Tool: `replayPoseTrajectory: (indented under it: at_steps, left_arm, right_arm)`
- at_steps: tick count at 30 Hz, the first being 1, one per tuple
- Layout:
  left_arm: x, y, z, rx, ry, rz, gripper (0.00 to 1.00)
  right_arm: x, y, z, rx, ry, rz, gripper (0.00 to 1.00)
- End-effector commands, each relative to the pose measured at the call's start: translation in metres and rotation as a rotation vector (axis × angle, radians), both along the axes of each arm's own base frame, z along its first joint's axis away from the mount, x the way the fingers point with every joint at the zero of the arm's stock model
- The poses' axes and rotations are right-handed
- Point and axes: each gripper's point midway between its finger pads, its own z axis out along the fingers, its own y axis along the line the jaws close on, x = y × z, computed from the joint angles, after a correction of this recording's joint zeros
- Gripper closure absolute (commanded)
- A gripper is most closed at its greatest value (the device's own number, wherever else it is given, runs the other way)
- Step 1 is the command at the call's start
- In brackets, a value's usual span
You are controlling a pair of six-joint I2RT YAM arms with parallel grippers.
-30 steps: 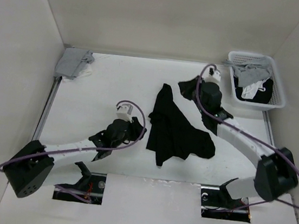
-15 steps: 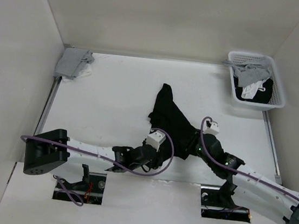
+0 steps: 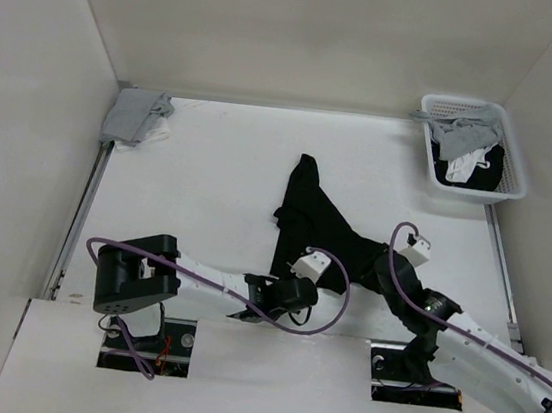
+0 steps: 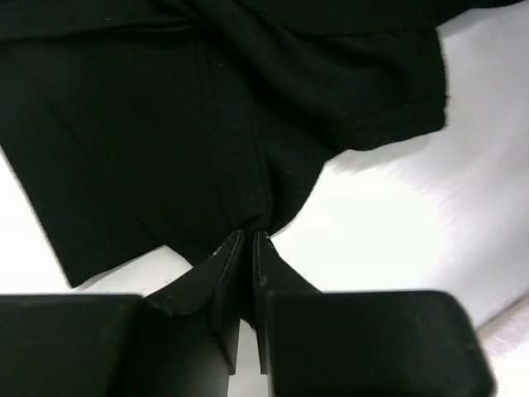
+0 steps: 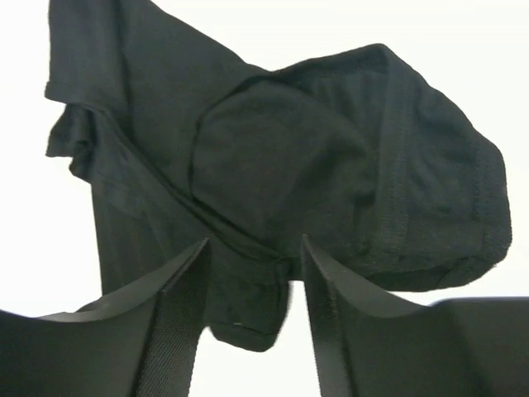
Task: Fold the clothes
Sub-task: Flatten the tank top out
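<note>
The clothes (image 3: 325, 231), a black shirt, lie crumpled at mid-table, with a narrow part reaching toward the far side. My left gripper (image 3: 287, 280) is at the shirt's near edge. In the left wrist view the left gripper (image 4: 248, 236) has its jaws almost together, pinching the black hem (image 4: 248, 198). My right gripper (image 3: 381, 270) is at the shirt's near right lobe. In the right wrist view the right gripper (image 5: 254, 241) is open, and a folded flap of the clothes (image 5: 248, 314) lies between its fingers without being pinched.
A white plastic basket (image 3: 516, 192) holding grey, white and black garments stands at the far right. A grey folded cloth bundle (image 3: 136, 117) lies in the far left corner. Walls enclose the table on the left, back and right.
The right arm came back from the far side to the shirt's near right part, and its jaws widened. The left arm swung right to the near hem and closed on it.
</note>
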Motion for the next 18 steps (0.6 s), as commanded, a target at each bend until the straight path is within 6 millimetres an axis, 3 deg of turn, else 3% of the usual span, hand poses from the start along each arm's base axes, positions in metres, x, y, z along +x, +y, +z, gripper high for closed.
replayPoseTrajectory:
  at_steps: [1, 6, 10, 12, 16, 18]
  left_arm:
    - [0.018, 0.015, 0.015, 0.031, -0.059, 0.067, 0.95]
    - [0.057, 0.056, 0.061, -0.122, -0.102, 0.233, 0.96]
    - [0.096, 0.107, 0.087, -0.242, -0.119, 0.414, 0.96]
    - [0.112, 0.126, 0.096, -0.282, -0.122, 0.483, 0.96]
    - [0.150, 0.170, 0.126, -0.395, -0.164, 0.648, 0.96]
    - [0.170, 0.193, 0.151, -0.473, -0.204, 0.743, 0.96]
  right_arm:
    - [0.001, 0.004, -0.001, -0.031, 0.025, 0.004, 0.51]
    - [-0.016, 0.042, -0.002, -0.079, 0.059, 0.174, 0.68]
    - [-0.020, 0.067, 0.007, -0.084, 0.054, 0.276, 0.77]
    - [-0.018, 0.074, 0.012, -0.083, 0.043, 0.294, 0.74]
    - [-0.012, 0.079, 0.009, -0.097, 0.041, 0.295, 0.49]
    - [-0.010, 0.079, 0.007, -0.104, 0.045, 0.292, 0.45]
